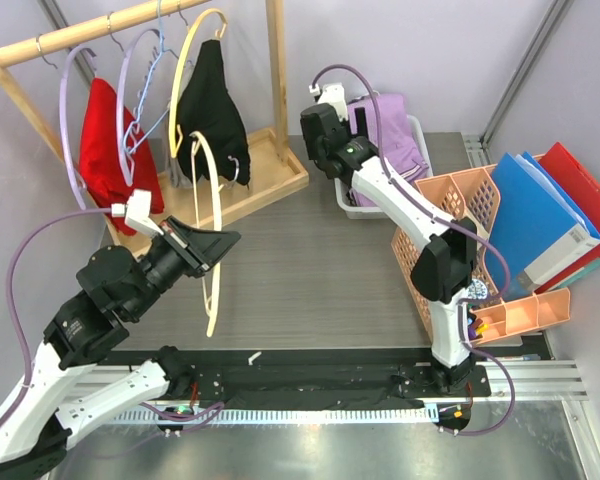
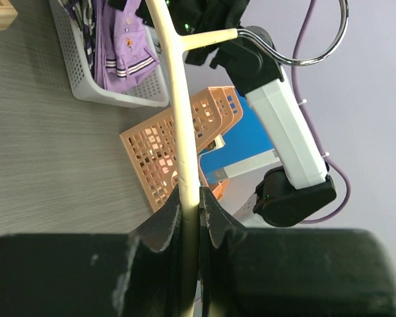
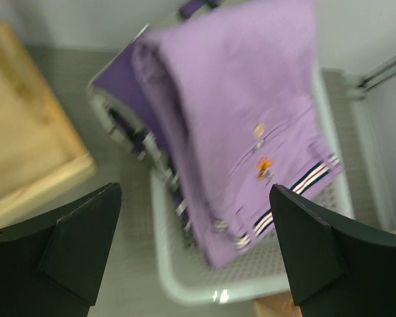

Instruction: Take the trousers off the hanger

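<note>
The lilac trousers (image 1: 390, 135) (image 3: 251, 119) lie folded in a grey basket (image 1: 352, 207) (image 3: 185, 281) at the back of the table, on top of a darker purple patterned garment (image 3: 122, 92). My right gripper (image 1: 322, 128) (image 3: 193, 191) hovers just above them, open, with nothing between its fingers. My left gripper (image 1: 218, 242) (image 2: 198, 198) is shut on the bar of a bare cream hanger (image 1: 216, 295) (image 2: 178, 119), held in the air over the middle of the table. No garment hangs on this hanger. The same trousers (image 2: 129, 46) show in the left wrist view.
A wooden rack (image 1: 250, 180) at the back left carries a red garment (image 1: 105, 150), a black garment (image 1: 212, 110) and several hangers. Orange baskets (image 1: 450, 225) and blue and red folders (image 1: 545, 215) stand on the right.
</note>
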`<state>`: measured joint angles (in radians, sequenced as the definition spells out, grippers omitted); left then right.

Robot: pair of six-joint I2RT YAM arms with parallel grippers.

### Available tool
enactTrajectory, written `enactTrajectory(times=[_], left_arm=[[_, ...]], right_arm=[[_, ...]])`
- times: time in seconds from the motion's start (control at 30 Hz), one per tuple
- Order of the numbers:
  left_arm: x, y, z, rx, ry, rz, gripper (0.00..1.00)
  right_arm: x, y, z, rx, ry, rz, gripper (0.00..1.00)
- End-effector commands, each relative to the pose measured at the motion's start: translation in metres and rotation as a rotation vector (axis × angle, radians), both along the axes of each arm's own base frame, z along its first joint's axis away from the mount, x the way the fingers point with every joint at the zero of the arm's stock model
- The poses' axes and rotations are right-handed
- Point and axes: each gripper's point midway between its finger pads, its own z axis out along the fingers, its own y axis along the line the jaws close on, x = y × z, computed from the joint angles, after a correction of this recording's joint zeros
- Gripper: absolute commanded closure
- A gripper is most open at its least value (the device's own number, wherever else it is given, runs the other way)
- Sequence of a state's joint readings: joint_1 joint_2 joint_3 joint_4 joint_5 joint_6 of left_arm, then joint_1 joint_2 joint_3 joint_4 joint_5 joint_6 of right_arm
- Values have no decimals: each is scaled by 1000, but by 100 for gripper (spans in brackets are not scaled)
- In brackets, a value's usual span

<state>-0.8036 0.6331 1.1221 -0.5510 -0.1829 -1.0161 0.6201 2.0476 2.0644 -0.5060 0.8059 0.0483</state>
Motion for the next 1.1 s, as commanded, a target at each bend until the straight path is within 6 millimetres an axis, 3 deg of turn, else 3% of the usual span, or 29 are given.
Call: enactTrajectory(times=[0.0, 0.13, 0.17, 0.23, 0.27, 0.3, 0.33, 0.37, 0.4, 0.43, 0.47, 0.53, 0.57, 0.63, 0.67, 0.73, 0.77, 0.8, 0.9, 0.97, 1.0, 1.03, 1.07], left_arm=[[3, 12, 11, -61, 3, 67, 100], [8, 14, 7, -88, 16, 98, 100], [10, 13, 7, -92, 15, 104, 100], [14, 14, 6, -91, 14, 121, 100], [17, 11, 5, -88, 16, 124, 100], [20, 9, 6, -88, 16, 127, 100], [22, 7, 6, -91, 16, 127, 100], [26, 4, 6, -92, 15, 129, 100], [28, 2, 7, -93, 12, 130, 100], [31, -1, 6, -93, 14, 132, 100], [33, -4, 9, -104, 7, 128, 100], [41, -12, 5, -98, 17, 127, 100], [43, -15, 9, -112, 9, 127, 100], [48, -25, 7, -115, 15, 109, 100], [49, -28, 11, -132, 7, 103, 100], [54, -33, 5, -151, 31, 105, 100], [55, -35, 8, -172, 23, 101, 100], [56, -36, 9, -187, 22, 100, 100], [59, -40, 9, -214, 29, 98, 100], [60, -41, 10, -221, 31, 103, 100], [61, -41, 10, -221, 31, 106, 100], [62, -40, 10, -222, 29, 112, 100], [62, -39, 10, -225, 27, 115, 100]], right_arm=[[-64, 34, -5, 215, 202, 152, 0], [-127, 78, -17, 490, 383, 384, 0], [-163, 93, -22, 594, 477, 498, 0], [-196, 116, -16, 711, 527, 643, 0], [-217, 115, -36, 744, 596, 650, 0], [-240, 122, -13, 815, 582, 755, 0], [-260, 125, -11, 841, 606, 803, 0], [-277, 122, -28, 854, 666, 815, 1], [-300, 123, -11, 903, 670, 887, 0], [-313, 122, -11, 912, 683, 914, 0], [-334, 124, -23, 908, 730, 937, 0], [-361, 124, 2, 976, 685, 1033, 0], [-381, 125, -1, 985, 698, 1070, 0], [-395, 126, 37, 1080, 548, 1153, 2], [-405, 127, 32, 1103, 542, 1168, 6], [-411, 128, 66, 1221, 411, 1231, 10], [-409, 129, 61, 1242, 394, 1213, 14], [-413, 131, 77, 1285, 330, 1255, 16], [-410, 138, 83, 1320, 246, 1222, 23], [-397, 146, 84, 1277, 178, 1145, 36], [-393, 148, 75, 1216, 182, 1101, 41], [-399, 155, 71, 1169, 182, 1079, 43], [-398, 156, 87, 1153, 141, 1063, 43]])
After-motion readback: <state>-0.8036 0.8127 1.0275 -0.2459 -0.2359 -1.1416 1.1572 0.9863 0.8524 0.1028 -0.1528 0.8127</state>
